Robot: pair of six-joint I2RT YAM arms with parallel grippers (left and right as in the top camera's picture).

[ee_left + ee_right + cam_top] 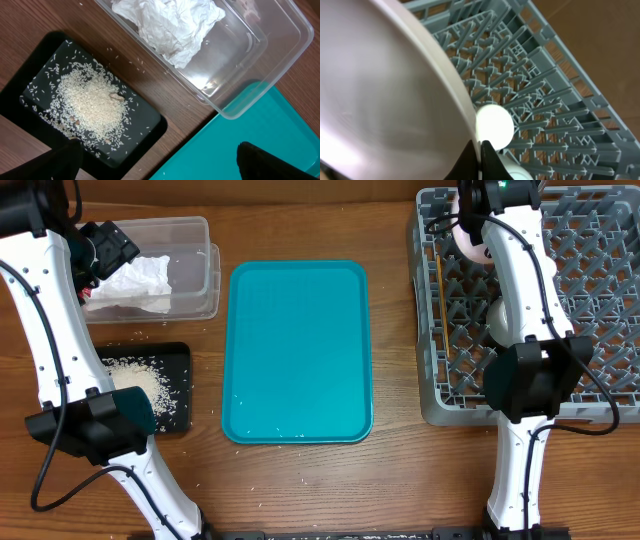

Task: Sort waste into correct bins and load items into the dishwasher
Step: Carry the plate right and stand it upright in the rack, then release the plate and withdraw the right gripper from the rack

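overhead: left gripper [112, 250] hangs over the clear tub [195, 240] at upper left, napkin [140, 280] inside; rice [135, 380] lies in the black tray [178, 395].
left wrist: fingers [62, 160] spread wide at the bottom corners.
right wrist: right gripper [480, 152] pinches the plate [385, 90] rim at bottom centre, above the rack [545, 75]; white cup [495, 125] beside the rim.

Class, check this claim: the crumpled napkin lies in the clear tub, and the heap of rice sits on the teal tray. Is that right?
Not quite. The heap of rice sits in the black tray, not on the teal tray, as the left wrist view shows. The crumpled napkin does lie in the clear tub.
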